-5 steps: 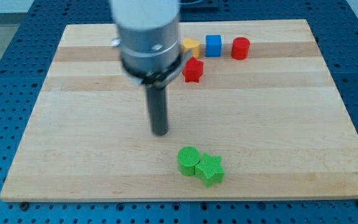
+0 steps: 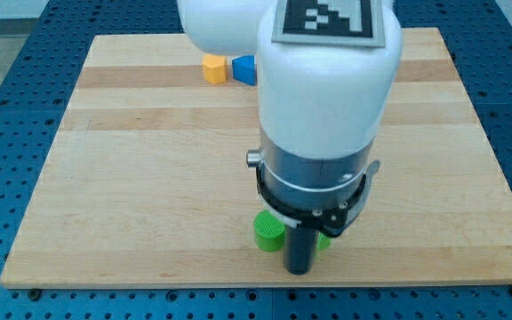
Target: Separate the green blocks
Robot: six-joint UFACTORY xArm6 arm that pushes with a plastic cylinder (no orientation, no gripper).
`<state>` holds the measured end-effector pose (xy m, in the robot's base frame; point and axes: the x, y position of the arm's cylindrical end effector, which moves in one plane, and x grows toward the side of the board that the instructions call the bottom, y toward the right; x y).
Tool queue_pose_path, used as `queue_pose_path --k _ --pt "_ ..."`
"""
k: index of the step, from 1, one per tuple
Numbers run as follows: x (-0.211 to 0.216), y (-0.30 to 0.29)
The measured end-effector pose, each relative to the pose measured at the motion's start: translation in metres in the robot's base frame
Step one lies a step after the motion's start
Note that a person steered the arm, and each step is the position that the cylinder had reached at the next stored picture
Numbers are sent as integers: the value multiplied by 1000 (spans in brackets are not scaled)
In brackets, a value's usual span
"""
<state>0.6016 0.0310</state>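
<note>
My tip (image 2: 300, 270) sits between green cylinder (image 2: 268, 232) and green block (image 2: 324, 240).

Arm (image 2: 327, 80): glossy white rounded housing, broad and cylindrical. Black-and-white square fiducial marker on its top face. Below the white shell, a grey metal ring with a small side screw, then a black collar with a clamp. Straight dark rod beneath, ending in my tip (image 2: 300, 271).
</note>
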Motion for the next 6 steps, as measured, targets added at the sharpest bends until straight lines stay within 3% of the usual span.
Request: queue_pose_path --k 2,6 --pt "-93 0" --pt "-45 -10"
